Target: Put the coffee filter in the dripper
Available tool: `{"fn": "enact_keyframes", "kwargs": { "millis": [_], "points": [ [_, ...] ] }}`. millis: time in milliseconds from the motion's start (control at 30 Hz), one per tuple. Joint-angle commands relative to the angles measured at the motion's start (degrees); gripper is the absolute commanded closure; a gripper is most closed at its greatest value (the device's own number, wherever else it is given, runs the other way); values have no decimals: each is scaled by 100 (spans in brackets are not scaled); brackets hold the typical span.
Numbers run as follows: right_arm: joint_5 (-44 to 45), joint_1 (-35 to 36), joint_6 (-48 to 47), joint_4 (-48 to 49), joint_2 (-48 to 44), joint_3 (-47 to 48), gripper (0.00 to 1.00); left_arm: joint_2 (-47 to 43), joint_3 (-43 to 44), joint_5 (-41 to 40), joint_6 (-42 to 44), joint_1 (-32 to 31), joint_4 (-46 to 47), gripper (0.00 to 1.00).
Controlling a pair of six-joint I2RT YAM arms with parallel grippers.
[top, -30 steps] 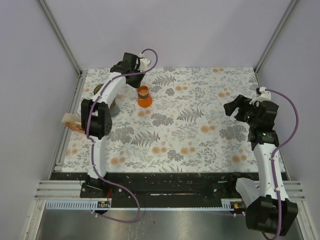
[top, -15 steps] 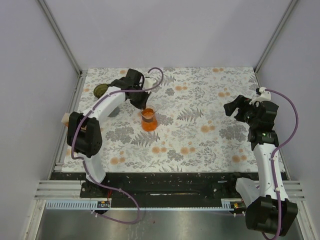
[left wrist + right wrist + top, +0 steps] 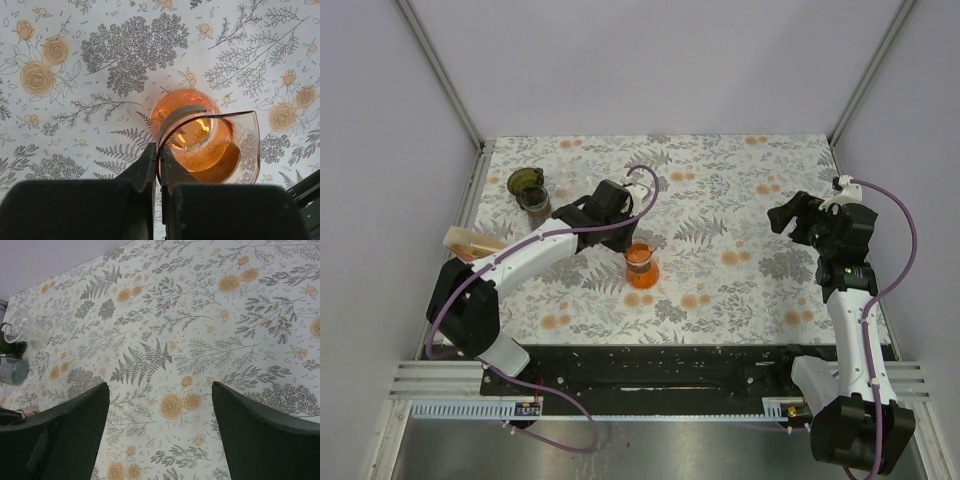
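1. Your left gripper (image 3: 626, 243) is out over the middle of the table, pinched tight on the rim of the orange see-through dripper (image 3: 641, 270). In the left wrist view the dripper's wall sits right between the two fingers (image 3: 145, 167), with no gap showing.
2. That same view looks down into the dripper's open mouth. You can't tell from either view whether its base is on the cloth or just off it.
3. The coffee filter (image 3: 470, 241) looks to be the tan wedge at the far left edge of the table, well apart from the dripper. It's too small to say more than that.
4. Your right gripper (image 3: 783, 215) hangs over the right side of the table with its fingers spread wide. Nothing is between them, and the right wrist view shows only cloth in the gap.
5. The surface is a white cloth (image 3: 720, 190) printed with grey ferns and orange roses, covering the whole top. A black strip (image 3: 650, 362) runs along the near edge by the arm bases.
6. At the back left there's a dark glass cup (image 3: 526, 183) with a grey cylinder (image 3: 537, 205) just beside it. You can't tell if they touch.
7. The room is plain pale lilac walls (image 3: 650, 60) on three sides, with metal posts (image 3: 438, 70) slanting up from the back corners. Purple cables (image 3: 895, 250) loop off both arms.
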Motion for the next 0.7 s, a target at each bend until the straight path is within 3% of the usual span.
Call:
{"fn": "enact_keyframes", "kwargs": {
  "millis": [0,200,333,400,500,667],
  "points": [
    [-32,26,-80,186,-113,-25,10,-38,-49,-612,-524,-350,433,100],
    [-32,26,-80,213,-113,-42,10,94,469,-577,-402,-350,73,85],
    [-32,26,-89,204,-104,-42,10,7,908,-708,-138,-332,-112,43],
    [-41,26,-89,213,-104,-42,10,-29,1154,-665,20,-254,-165,33],
    [-58,26,-80,230,-104,-60,10,15,1506,-463,292,62,-174,25],
    [-93,26,-72,248,-130,-77,10,848,2621,-662,820,1115,-279,29]
  ]
}}
